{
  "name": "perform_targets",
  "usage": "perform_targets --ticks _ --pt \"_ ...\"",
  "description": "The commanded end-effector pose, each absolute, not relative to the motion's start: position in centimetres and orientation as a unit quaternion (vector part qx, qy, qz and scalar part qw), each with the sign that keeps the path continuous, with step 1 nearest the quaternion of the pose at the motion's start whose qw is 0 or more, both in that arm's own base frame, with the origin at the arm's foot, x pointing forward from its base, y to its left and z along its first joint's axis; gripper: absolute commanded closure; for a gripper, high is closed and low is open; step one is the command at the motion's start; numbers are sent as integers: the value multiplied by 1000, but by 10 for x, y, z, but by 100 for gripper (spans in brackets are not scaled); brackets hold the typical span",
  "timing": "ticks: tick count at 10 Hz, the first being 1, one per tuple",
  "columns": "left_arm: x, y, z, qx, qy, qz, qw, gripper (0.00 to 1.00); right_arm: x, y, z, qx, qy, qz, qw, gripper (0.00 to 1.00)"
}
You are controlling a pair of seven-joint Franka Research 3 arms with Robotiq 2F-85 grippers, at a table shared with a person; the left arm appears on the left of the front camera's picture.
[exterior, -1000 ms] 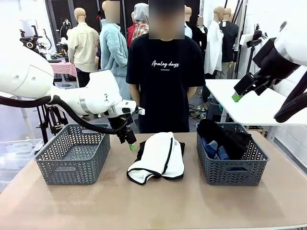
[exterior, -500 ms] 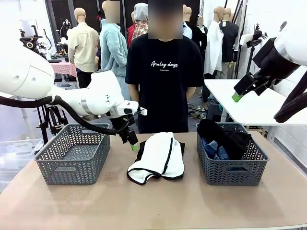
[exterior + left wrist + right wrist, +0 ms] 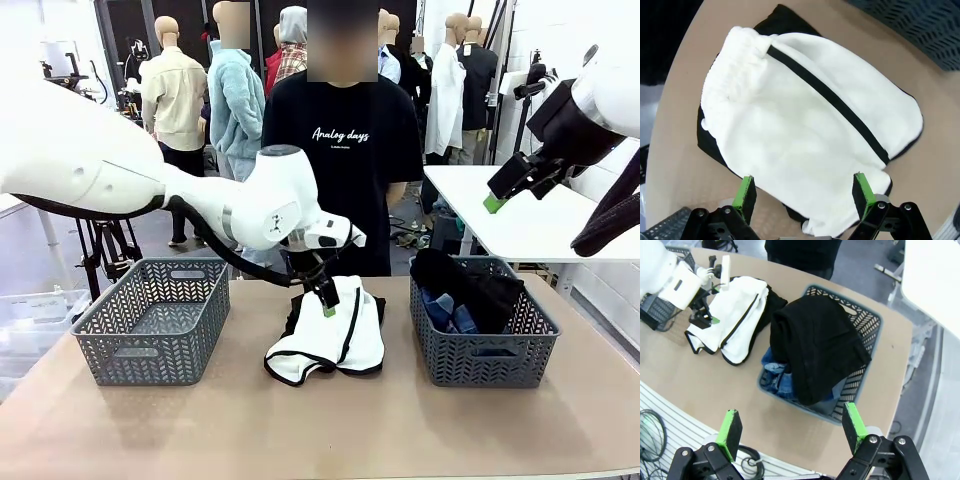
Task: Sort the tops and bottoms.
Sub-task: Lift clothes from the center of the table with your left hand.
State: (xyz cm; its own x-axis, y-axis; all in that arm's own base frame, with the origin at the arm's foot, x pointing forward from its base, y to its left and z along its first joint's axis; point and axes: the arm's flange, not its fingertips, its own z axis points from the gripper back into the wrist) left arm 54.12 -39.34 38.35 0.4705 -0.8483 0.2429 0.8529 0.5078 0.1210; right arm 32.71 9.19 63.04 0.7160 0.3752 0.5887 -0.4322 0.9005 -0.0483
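Note:
A white garment with black edging lies folded at the table's middle, on top of a black piece that peeks out behind it. My left gripper hovers open just above the white garment's far part; in the left wrist view the garment spreads beyond the open left gripper. Another black piece and a blue denim piece sit in the right basket. My right gripper hangs open high at the right; the right wrist view has that basket beyond it.
An empty grey basket stands at the table's left. A person in a black printed T-shirt stands at the far edge behind the garments. A white table lies beyond the right basket. Bare tabletop runs along the front.
My left arm has swung right, from beside the left basket to above the white garment. The right arm, the garments and the baskets have stayed put.

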Motion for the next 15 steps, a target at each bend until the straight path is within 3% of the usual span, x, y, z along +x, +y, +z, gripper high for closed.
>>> perform_targets --ticks 1,4,6,8,11,15 --pt "544 -400 376 44 -179 -429 884 0 326 91 627 42 -306 220 925 0" --pt "542 -410 381 54 -216 -340 914 0 326 91 627 42 -306 220 925 0" --pt "538 -407 381 8 -195 -292 936 0 326 91 627 42 -306 220 925 0" --pt "546 -405 384 32 -210 -346 914 0 326 91 627 42 -306 220 925 0" --pt "546 -398 375 5 -174 -291 941 0 326 91 627 42 -306 220 925 0" --pt "550 -390 366 -43 -179 -248 951 0 326 91 627 42 -306 220 925 0"
